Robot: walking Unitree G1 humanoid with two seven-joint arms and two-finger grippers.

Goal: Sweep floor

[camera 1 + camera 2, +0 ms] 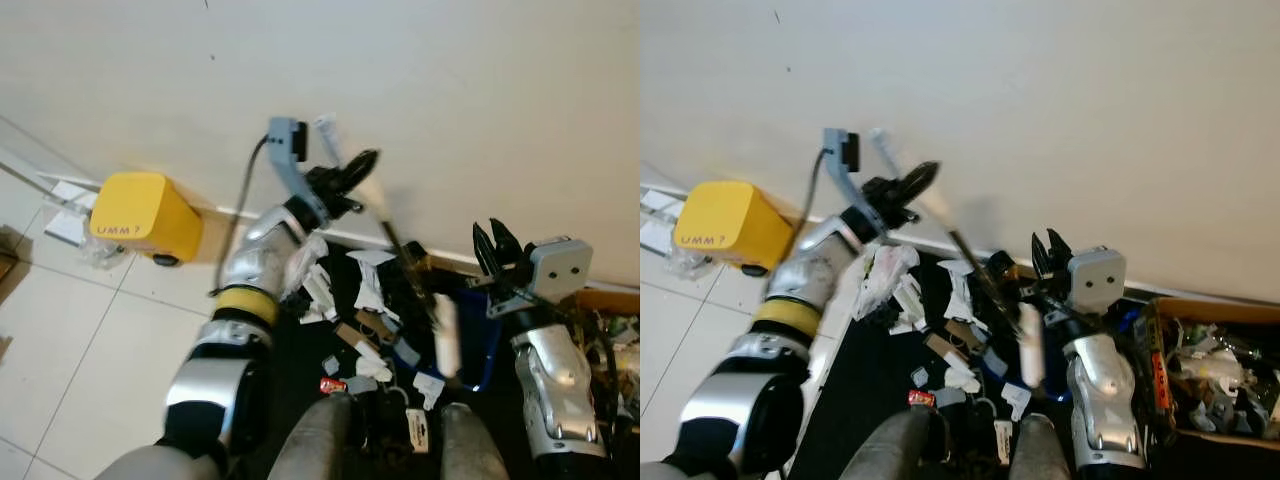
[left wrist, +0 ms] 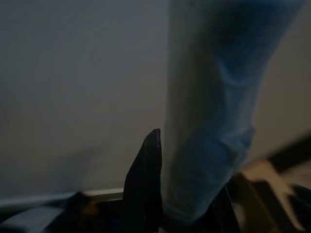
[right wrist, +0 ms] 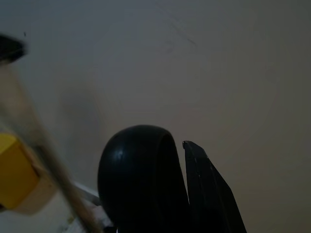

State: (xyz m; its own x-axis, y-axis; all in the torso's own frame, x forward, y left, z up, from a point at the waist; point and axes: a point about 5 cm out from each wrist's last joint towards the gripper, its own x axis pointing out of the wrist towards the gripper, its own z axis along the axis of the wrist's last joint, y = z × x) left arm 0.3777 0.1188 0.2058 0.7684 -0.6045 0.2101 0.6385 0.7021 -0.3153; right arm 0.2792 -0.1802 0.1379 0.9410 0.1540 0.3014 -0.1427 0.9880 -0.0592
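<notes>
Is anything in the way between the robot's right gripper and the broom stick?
Nothing visible. The right gripper hangs beside the broom handle, which the left gripper holds higher up. The paper scraps lie below on the dark floor.

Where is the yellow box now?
The yellow box stands on the tiled floor against the wall, on the robot's left, beyond the left gripper.

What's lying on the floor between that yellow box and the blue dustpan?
Between the yellow box and blue dustpan, the left eye view shows scattered paper scraps on dark floor.
</notes>
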